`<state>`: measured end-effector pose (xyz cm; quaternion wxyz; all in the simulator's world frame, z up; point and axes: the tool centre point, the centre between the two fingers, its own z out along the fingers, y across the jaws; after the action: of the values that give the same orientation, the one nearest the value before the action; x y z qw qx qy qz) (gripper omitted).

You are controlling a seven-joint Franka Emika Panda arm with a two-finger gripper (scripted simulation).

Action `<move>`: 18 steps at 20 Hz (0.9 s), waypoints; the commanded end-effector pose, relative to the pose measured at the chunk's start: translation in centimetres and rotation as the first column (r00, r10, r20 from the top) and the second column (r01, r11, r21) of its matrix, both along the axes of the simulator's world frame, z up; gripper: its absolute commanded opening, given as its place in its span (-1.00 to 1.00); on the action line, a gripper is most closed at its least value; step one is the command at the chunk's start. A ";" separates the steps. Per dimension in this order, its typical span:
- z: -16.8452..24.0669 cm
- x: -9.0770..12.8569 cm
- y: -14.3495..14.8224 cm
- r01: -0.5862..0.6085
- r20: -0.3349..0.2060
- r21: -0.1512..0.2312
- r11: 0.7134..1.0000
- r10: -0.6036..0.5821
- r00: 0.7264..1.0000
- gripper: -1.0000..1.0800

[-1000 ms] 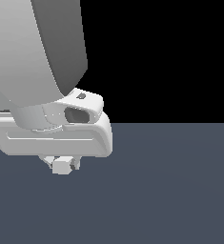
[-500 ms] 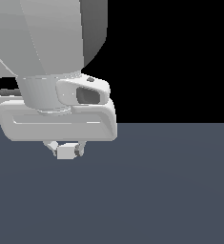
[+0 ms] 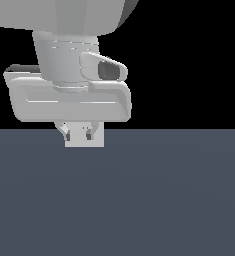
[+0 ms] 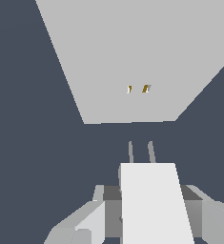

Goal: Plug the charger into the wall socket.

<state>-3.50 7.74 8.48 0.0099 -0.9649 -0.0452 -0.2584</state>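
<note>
Nearest the wrist camera, the charger [image 4: 154, 200] is showing as a plain, pale grey-white rectangular block with flat, unmarked faces — two thin grey prongs [image 4: 141, 151] are sticking out of its far end, side by side. The fingers [image 4: 87, 224] are sitting against both of its sides, clamped on it, with the gripper [image 4: 151, 217] framing the block.

Beyond the prongs a strip of dark blue-grey surface [image 4: 32, 143] is lying between the charger and the wall socket [image 4: 132, 52], so the two are apart. The socket is appearing as a large flat light-grey square panel — two tiny yellowish dots [image 4: 137, 89] are sitting at its centre, roughly at 12 o'clock from the prong tips.

In the exterior view the gripper [image 3: 78, 134] is hanging in front of the wall socket [image 3: 98, 140], and the charger itself cannot be made out.
</note>
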 end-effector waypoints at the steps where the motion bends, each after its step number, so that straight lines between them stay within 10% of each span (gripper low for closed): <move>1: 0.7 0.1 -0.1 -0.018 -0.001 0.000 1.000 0.018 1.000 -1.00; 18: 1.5 0.3 -0.2 -0.038 -0.004 0.004 0.999 0.038 0.999 -1.00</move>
<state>-3.18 7.50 10.00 0.0166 -0.9645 -0.0630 -0.2559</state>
